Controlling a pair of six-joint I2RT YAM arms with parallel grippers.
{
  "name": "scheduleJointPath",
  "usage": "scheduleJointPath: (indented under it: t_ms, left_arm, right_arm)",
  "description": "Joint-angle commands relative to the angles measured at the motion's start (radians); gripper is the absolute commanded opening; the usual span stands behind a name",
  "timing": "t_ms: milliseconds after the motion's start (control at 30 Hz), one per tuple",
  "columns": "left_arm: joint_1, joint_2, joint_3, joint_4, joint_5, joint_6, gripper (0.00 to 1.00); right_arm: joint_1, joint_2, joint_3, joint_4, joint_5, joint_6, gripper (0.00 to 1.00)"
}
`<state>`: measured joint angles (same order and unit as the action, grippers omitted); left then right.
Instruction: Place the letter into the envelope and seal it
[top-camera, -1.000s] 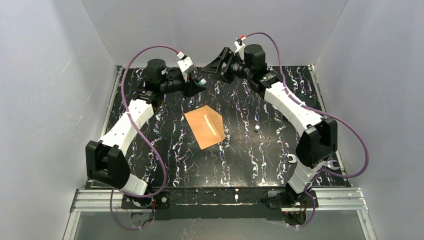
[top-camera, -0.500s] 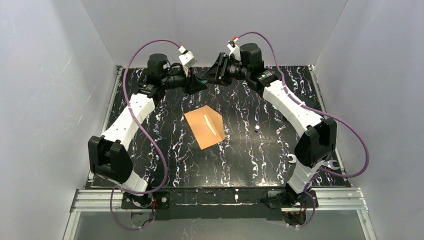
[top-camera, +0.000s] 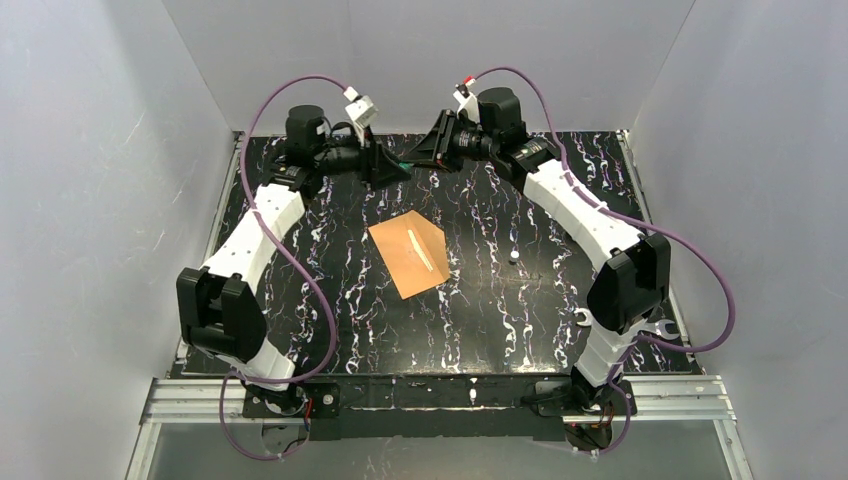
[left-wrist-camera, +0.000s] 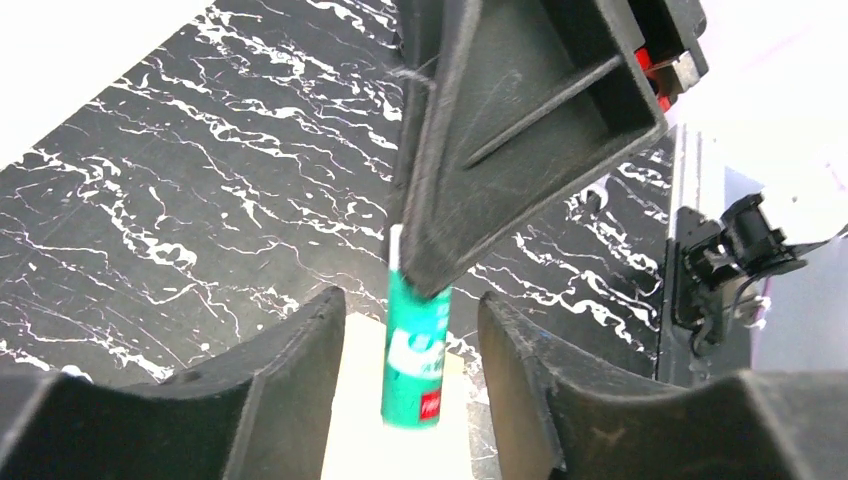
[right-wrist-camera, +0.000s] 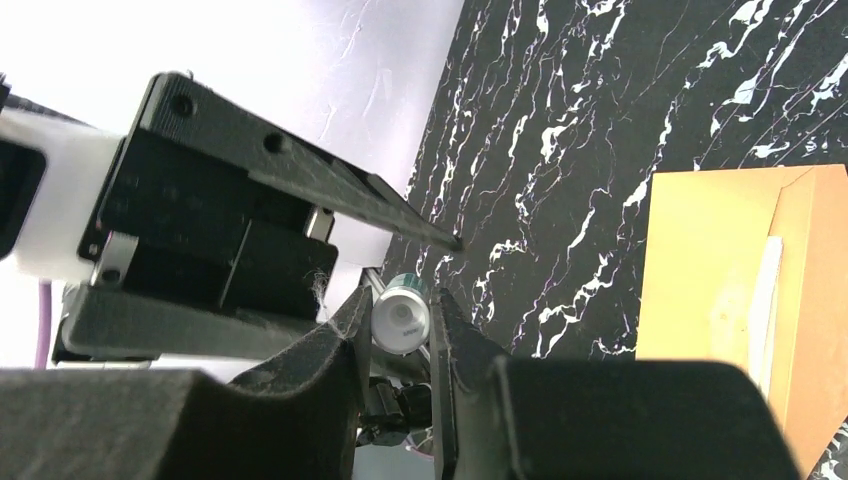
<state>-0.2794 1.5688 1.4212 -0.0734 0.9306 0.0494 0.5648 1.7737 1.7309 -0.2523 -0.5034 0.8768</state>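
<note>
You have the black marbled surface (top-camera: 500, 330) with the envelope (top-camera: 405, 262) lying flat near its middle, plain orange-brown and with no print. Its long axis runs from the far side toward you, the near end swung a little to the right. The pointed flap side faces right. A narrow pale strip (top-camera: 421, 251) lies on its face, along that same axis.

Beyond the envelope's far edge, your two pincers meet tip to tip above the surface. Your right pincer (right-wrist-camera: 401, 297) is clamped on the pale end of a green glue stick (left-wrist-camera: 414, 365). Your left pincer (left-wrist-camera: 410, 300) stands part open around the stick's body, with a gap on either side. The stick's label shows white print and a small red mark, too small to read.
</note>
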Motion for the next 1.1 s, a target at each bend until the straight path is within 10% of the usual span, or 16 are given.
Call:
scheduleJointPath:
  t_ms: [0,267,867,1067]
  left_arm:
    - [0.070,-0.024,-0.044,0.110,0.148,-0.137,0.52]
    - [0.083,-0.020,-0.087,0.118,0.259,-0.121,0.53]
    - [0.088,0.031,-0.049,0.129,0.272,-0.099,0.14]
    - [0.088,0.030,-0.050,0.129,0.275,-0.114,0.22]
  right_arm:
    - [-0.018,-0.060,-0.006,0.067,0.008,0.031,0.19]
    - [-0.025,-0.053,-0.028,0.111,-0.023,0.076,0.21]
    - [-0.020,-0.037,-0.044,0.128,-0.080,0.084,0.29]
    - [-0.010,-0.034,-0.046,0.107,-0.064,0.059,0.32]
